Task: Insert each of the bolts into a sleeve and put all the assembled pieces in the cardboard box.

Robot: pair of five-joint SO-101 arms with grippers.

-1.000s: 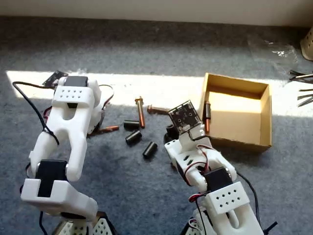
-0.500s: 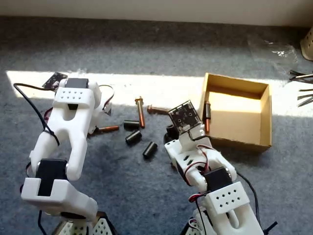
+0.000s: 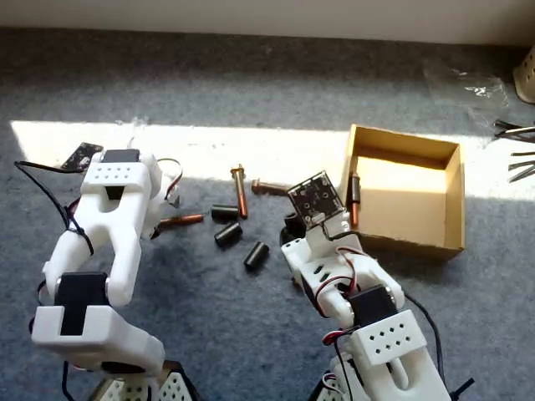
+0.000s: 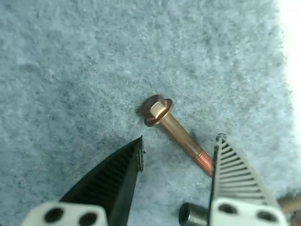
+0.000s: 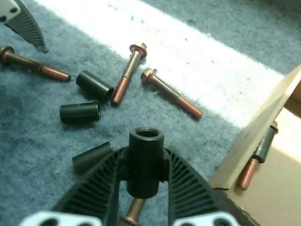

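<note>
A copper bolt (image 4: 176, 134) lies on the grey carpet between the fingertips of my open left gripper (image 4: 179, 138), untouched by either finger. In the high view this bolt (image 3: 180, 220) pokes out beside the left arm (image 3: 117, 196). My right gripper (image 5: 146, 153) is shut on an upright black sleeve (image 5: 146, 160), and a copper bolt end (image 5: 133, 212) shows below it. Two more bolts (image 3: 241, 190) (image 3: 267, 187) and three loose sleeves (image 3: 224, 212) (image 3: 228, 234) (image 3: 256, 255) lie between the arms. The cardboard box (image 3: 451, 200) holds one assembled piece (image 3: 354, 199).
The box stands at the right arm's far right, its near wall (image 5: 254, 136) close to the right gripper. Tools (image 3: 514, 150) and a plastic bag (image 3: 468, 83) lie at the far right. A small circuit board (image 3: 79, 156) sits behind the left arm.
The left arm has shifted to the left, uncovering more of the bolt beside it. The right arm and its sleeve have stayed put.
</note>
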